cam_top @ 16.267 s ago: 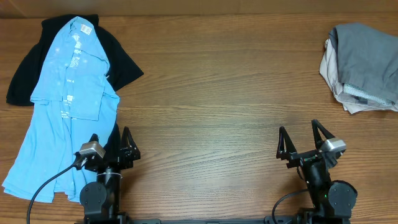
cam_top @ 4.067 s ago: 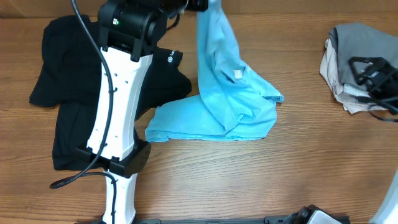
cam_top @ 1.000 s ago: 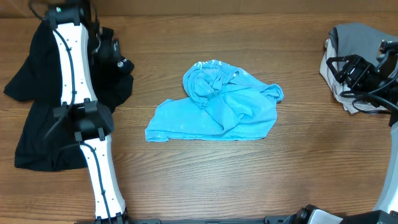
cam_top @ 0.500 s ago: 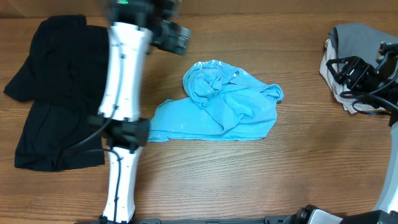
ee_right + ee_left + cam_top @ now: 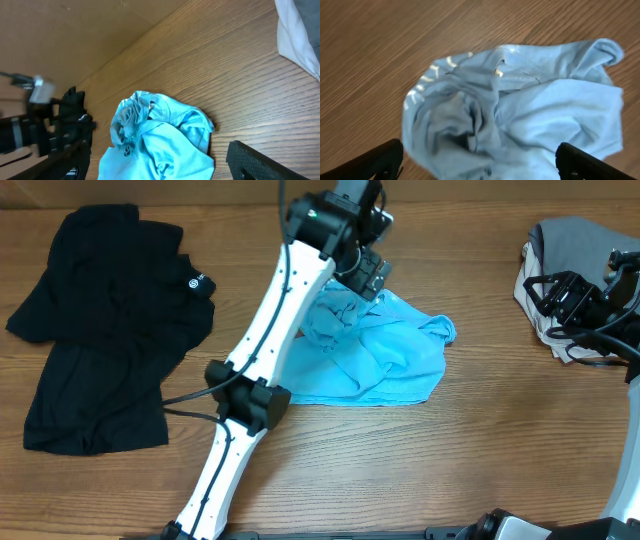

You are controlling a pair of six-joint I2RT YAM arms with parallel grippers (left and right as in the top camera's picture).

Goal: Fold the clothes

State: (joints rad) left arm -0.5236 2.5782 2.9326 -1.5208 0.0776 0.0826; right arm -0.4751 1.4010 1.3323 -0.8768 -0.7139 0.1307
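A light blue T-shirt (image 5: 385, 355) lies crumpled near the middle of a wooden table (image 5: 450, 470), toward its far edge. The cloth is thin, soft and matte. At its upper left it is twisted into a rounded, deeply creased knot. To the right and toward the near edge it spreads flatter, in loose overlapping folds with a wavy hem. The left wrist view shows a few small white printed marks along the rim of the knot.

The left gripper (image 5: 368, 278) hovers directly above that knot. Its two dark fingers stand wide apart, with nothing between them. The white left arm crosses over the shirt's left edge.

The right gripper (image 5: 540, 300) hangs at the far right, its fingers also spread and empty. It is just beside a stack of grey and beige folded garments (image 5: 585, 250).

A limp black shirt (image 5: 100, 330) with a small white logo (image 5: 197, 280) sprawls at the far left, apart from the blue one. The table has a warm brown, straight-grained surface.
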